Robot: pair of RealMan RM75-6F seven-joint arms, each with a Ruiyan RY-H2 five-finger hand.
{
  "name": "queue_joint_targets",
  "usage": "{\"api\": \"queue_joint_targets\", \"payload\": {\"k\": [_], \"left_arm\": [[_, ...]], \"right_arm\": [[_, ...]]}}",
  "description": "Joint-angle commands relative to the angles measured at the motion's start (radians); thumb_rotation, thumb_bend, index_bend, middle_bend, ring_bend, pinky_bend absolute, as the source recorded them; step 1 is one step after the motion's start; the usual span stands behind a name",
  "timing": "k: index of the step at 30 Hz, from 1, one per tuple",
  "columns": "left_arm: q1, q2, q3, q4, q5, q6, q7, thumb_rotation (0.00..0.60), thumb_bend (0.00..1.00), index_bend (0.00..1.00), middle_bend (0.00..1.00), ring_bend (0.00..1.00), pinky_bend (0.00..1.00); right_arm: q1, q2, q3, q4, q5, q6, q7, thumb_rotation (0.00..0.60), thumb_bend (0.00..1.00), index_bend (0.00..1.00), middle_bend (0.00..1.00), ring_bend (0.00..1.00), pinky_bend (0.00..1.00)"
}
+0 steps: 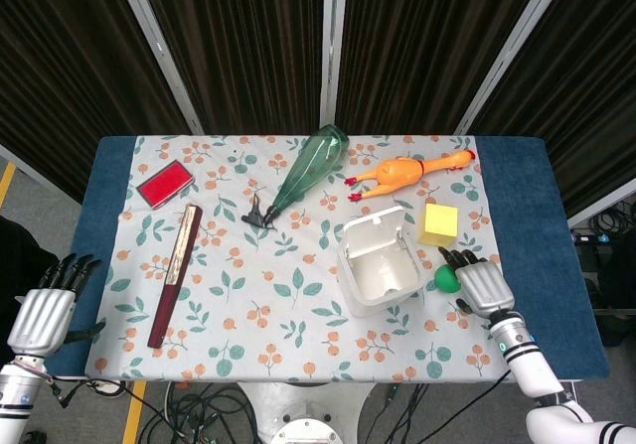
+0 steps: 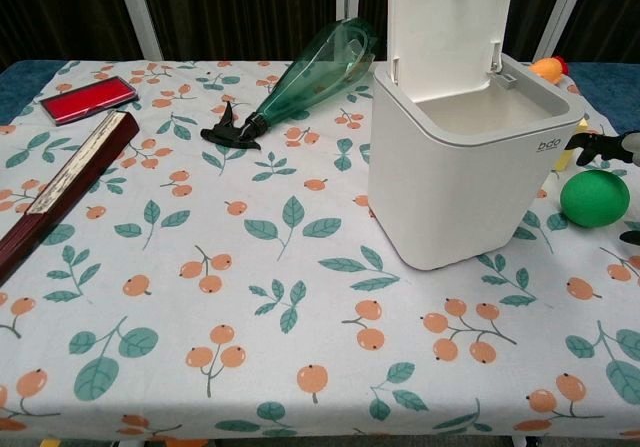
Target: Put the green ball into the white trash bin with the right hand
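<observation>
Dark curtains behind, and a surface (image 1: 298, 305) covered in a leaf-and-berry print cloth with a bunch of stuff scattered on it. The green ball (image 1: 446, 278) sits on the cloth just beside the white trash bin (image 1: 379, 270), on the side toward the robot's right, and the bin's lid is flipped up so the opening is free.

The key bit: the right hand (image 1: 481, 285) is right there on the far side of the ball from the bin, so ball sits between the hand and the bin. Its fingers (image 1: 454, 259) are spread and reach over the top edge of the ball, but they don't look wrapped around it. From the chest view you only get a couple of dark fingertips poking in at the frame edge above and beside the ball (image 2: 594, 198), not closed on it. So I'd call it open, holding nothing, about to close.

A ball has no long axis, so approach angle hardly matters; the hand just needs to curl in, then lift it up over the bin wall.

The left hand (image 1: 44, 310) is way off at the other end of the surface, fingers apart, empty.

A yellow block (image 1: 438, 224) sits just behind the ball, close enough to bump.
</observation>
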Motion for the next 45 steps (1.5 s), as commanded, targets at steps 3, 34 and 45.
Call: {"api": "queue_joint_targets", "payload": {"k": [3,34,45], "left_arm": [[0.001,-0.003,0.000,0.003,-0.001,0.002,-0.001,0.600,0.02,0.13,0.09,0.02,0.15],[0.005,-0.004,0.001,0.005,-0.006,0.002,0.002,0.600,0.02,0.14,0.09,0.02,0.16],[0.004,0.000,-0.004,-0.005,-0.005,0.008,0.015,0.600,0.02,0.14,0.09,0.02,0.16]], "right_arm": [[0.009,-0.009,-0.007,0.012,0.002,-0.003,-0.005,0.600,0.16,0.08,0.20,0.22,0.48],[-0.019,0.126,-0.001,-0.088,-0.105,0.140,0.180,0.600,0.27,0.53,0.45,0.43,0.64],[-0.048,0.271,0.034,-0.253,-0.283,0.316,0.223,0.600,0.27,0.53,0.45,0.43,0.64]]}}
